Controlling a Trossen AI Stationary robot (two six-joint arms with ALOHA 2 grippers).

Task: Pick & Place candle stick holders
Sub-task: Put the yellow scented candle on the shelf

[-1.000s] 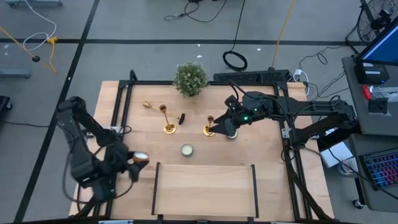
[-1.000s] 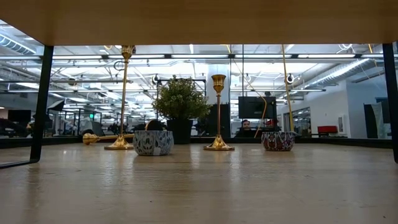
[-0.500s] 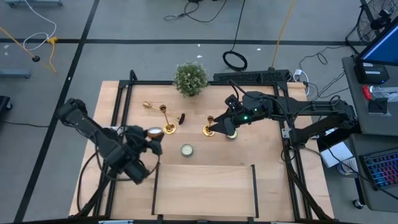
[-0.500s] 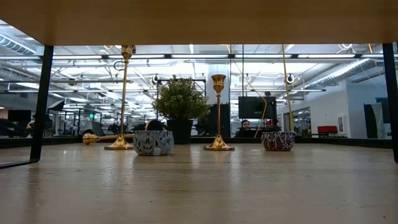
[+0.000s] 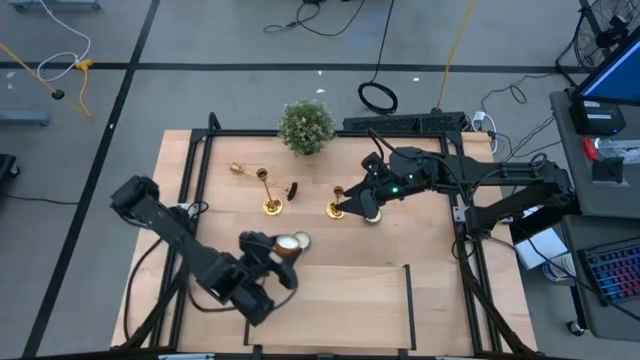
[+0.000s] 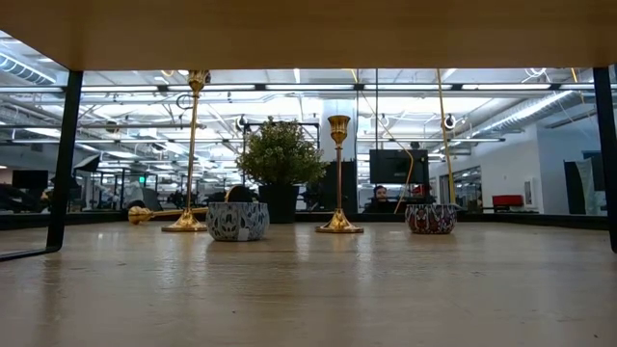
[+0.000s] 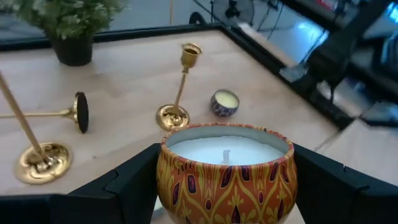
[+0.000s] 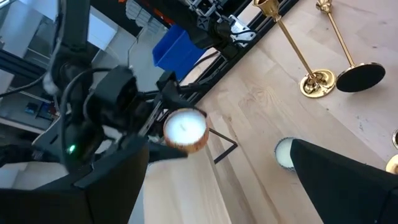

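So the left gripper (image 5: 286, 247) clamps an orange candle tin (image 7: 226, 163), the right gripper (image 5: 352, 203) hangs spread beside one candle stick holder (image 5: 335, 202), while two others (image 5: 268, 190) wait far-left, unplaced

Left wrist view, nearest candlestick (image 7: 34, 146): you see its stem cut off at the left edge; the cup is out of frame.
Left wrist view, plant (image 7: 65, 22): cropped by the top edge.
Right wrist view, pale tealight (image 8: 284, 152): half hidden behind the dark finger (image 8: 348, 186) at lower right.
Low view, lying candlestick (image 6: 159, 213): you get its gold cup end and stem at left, partly hidden behind the standing candlestick.
High view, right gripper (image 5: 352, 203): its tips blend with the candlestick base (image 5: 335, 210); you can't tell contact.
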